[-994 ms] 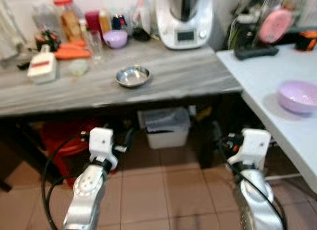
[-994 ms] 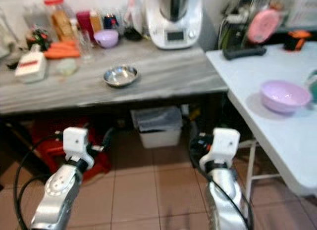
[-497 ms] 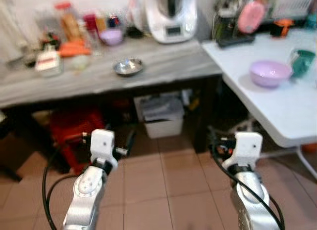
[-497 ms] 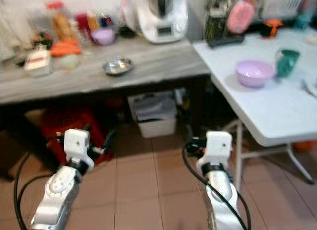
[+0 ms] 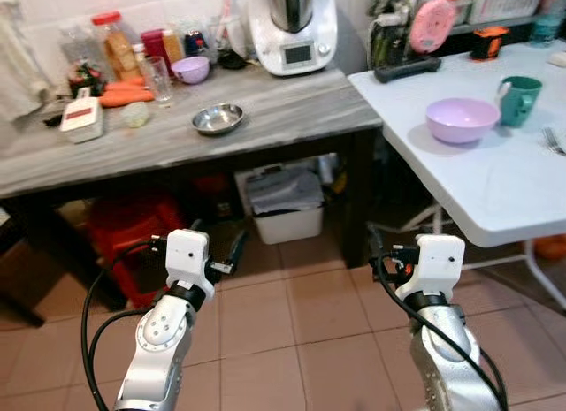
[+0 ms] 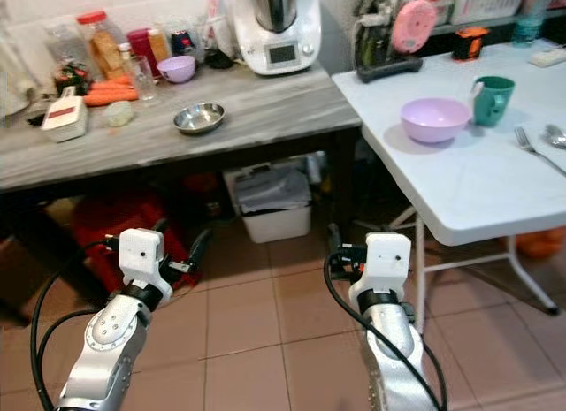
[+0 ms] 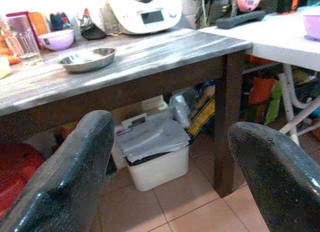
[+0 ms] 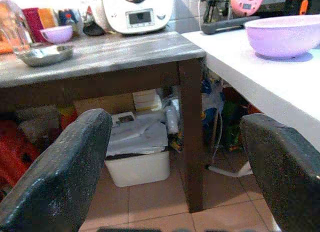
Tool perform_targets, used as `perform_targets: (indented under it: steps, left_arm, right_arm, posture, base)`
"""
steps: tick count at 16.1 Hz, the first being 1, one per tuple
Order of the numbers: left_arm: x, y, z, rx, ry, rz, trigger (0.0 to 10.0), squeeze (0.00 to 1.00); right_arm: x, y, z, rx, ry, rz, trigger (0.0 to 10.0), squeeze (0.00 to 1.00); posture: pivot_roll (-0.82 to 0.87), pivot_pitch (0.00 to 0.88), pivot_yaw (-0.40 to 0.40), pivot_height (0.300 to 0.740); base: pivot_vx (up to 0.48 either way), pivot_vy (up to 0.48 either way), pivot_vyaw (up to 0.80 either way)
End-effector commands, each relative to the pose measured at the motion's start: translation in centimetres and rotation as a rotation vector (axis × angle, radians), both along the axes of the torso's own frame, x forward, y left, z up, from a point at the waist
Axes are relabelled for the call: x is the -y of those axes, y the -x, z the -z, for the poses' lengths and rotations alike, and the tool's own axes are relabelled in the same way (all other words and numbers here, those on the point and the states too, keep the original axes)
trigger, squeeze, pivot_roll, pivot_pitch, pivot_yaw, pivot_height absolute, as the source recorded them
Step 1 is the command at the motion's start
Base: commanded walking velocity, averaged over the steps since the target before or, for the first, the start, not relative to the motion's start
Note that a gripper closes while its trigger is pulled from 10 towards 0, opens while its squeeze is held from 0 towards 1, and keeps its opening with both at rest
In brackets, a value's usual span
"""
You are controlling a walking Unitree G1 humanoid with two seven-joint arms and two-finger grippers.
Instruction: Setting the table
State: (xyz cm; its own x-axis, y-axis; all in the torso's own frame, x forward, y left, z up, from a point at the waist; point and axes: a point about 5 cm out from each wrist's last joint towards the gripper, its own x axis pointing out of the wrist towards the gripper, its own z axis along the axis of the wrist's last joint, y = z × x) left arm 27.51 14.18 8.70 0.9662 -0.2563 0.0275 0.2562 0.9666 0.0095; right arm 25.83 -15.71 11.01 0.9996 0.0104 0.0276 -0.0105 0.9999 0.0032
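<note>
Your two arms are held at about table height over the tiled floor (image 5: 292, 340), in front of both tables and touching nothing. The left pincer (image 7: 170, 167) stands wide, its black fingers (image 7: 75, 177) far apart with nothing between them; the right pincer (image 8: 175, 172) is spread just as wide and also empty. Ahead on your left you have the grey wooden tabletop (image 5: 292, 110), with a small steel bowl (image 5: 217, 118) sitting near its middle. Behind it, along the wall, stand a white kitchen machine (image 5: 292, 31), a small purple bowl (image 5: 190, 69), a clear glass (image 5: 157, 79), some carrots (image 5: 126, 96) and a row of jars (image 5: 110, 44). Under that tabletop sit a white bin (image 5: 285, 203) with a grey liner and a red stool (image 5: 133, 243). On your right, the white tabletop (image 6: 478, 190) meets the corner of the grey one. On it you can see a large purple bowl (image 6: 434, 119), with a green mug (image 6: 492, 99) just beside it, and a fork (image 6: 531, 146) and a spoon (image 6: 555, 134) close to the far right edge.
</note>
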Motion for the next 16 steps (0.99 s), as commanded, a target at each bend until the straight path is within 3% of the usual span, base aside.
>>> perform_targets:
  steps: [1,16]
  left_arm:
    - [-0.33,-0.09,0.07,-0.008,-0.007,0.004,10.0,0.00]
    - [0.18,-0.53,-0.19,-0.009,-0.002,0.041,10.0,0.00]
  right_arm:
    - [-0.27,0.04,-0.17,0.003,-0.020,-0.005,10.0,0.00]
    - [-0.31,0.24,-0.66,0.027,-0.044,0.006,10.0,0.00]
  posture:
    - [-0.08,0.021,0.118,0.740]
    - [-0.08,0.032,0.128,0.740]
  base:
    - [0.000,-0.296,0.00]
    - [0.000,-0.344,0.00]
